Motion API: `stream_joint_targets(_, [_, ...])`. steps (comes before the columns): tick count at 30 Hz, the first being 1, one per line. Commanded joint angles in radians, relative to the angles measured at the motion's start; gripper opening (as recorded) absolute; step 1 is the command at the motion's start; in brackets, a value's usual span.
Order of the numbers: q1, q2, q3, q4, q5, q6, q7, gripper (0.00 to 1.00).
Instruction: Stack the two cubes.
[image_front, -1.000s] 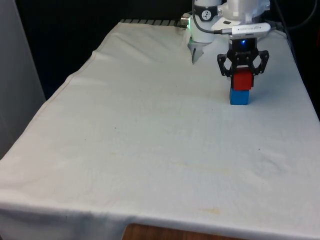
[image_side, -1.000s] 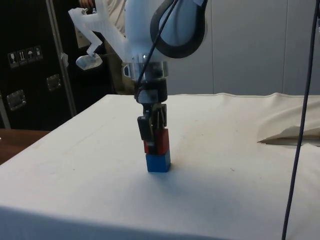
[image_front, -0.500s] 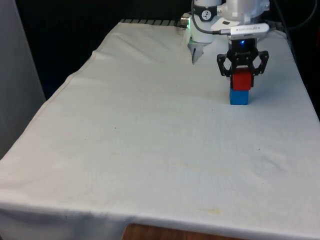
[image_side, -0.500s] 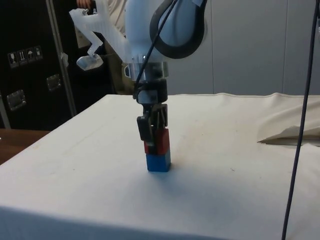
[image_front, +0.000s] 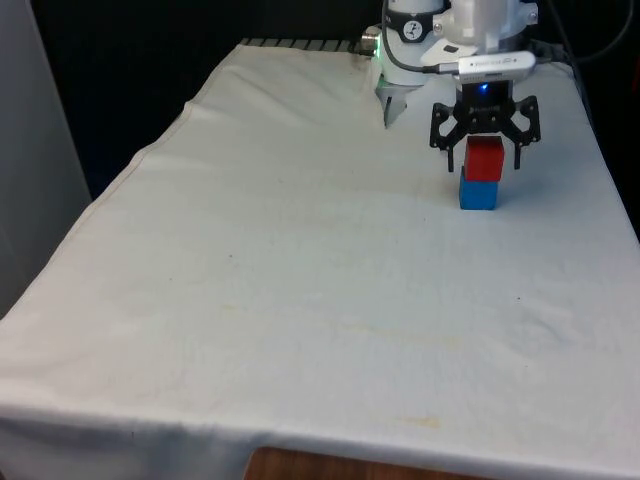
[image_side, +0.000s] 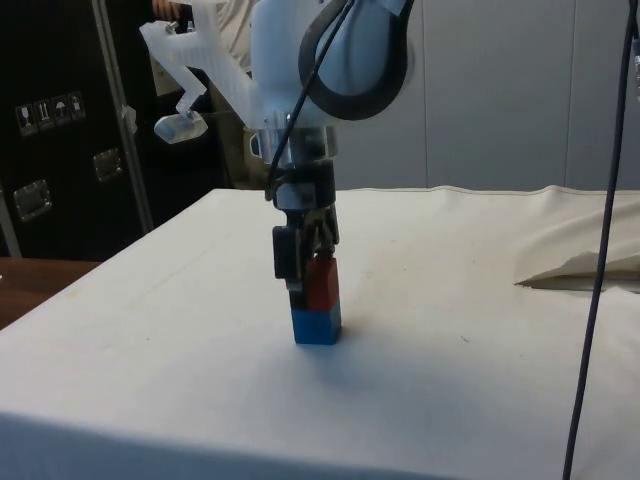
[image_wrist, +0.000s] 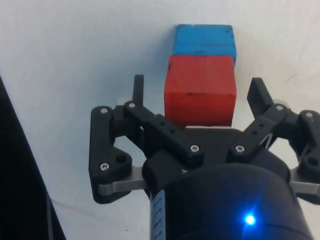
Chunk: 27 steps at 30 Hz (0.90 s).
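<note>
While release is under way:
Stack: red cube (image_front: 485, 158) seated on blue cube (image_front: 478, 194)
Gripper (image_front: 485, 150): spread wide, at cube's 3 and 9 o'clock
Next: straight lift is judged required

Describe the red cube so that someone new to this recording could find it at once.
On the white-clothed table, look toward the far end at the front view's right, under the gripper. The red cube sits between its open fingers. It is the upper block, atop the blue cube.

A bright red cube (image_front: 485, 159) sits on a blue cube (image_front: 478, 194); the pincer (image_front: 484, 152) is black, on a white arm (image_side: 300, 70); the surface (image_front: 300, 280) wears a plain white cloth with faint yellowish stains.
</note>
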Motion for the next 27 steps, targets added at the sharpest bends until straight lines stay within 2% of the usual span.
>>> stream_joint_targets(1, [-0.004, 0.001, 0.006, 0.001, 0.014, 0.005, -0.006, 1.00])
stream_joint_targets(4, [-0.002, -0.019, 0.003, 0.002, 0.007, -0.020, 0.001, 1.00])
stream_joint_targets(5, [0.000, -0.006, 0.000, 0.003, 0.001, -0.005, 0.000, 1.00])
stream_joint_targets(11, [-0.001, -0.076, -0.001, 0.006, 0.004, -0.087, 0.011, 1.00])
stream_joint_targets(22, [0.000, -0.160, -0.002, 0.017, 0.000, -0.182, 0.022, 1.00])
stream_joint_targets(23, [0.000, -0.149, -0.002, 0.015, 0.001, -0.165, 0.017, 1.00])
stream_joint_targets(24, [0.000, -0.173, -0.003, 0.020, -0.001, -0.197, 0.023, 1.00])
stream_joint_targets(27, [0.000, -0.198, -0.003, 0.023, -0.001, -0.222, 0.022, 1.00])
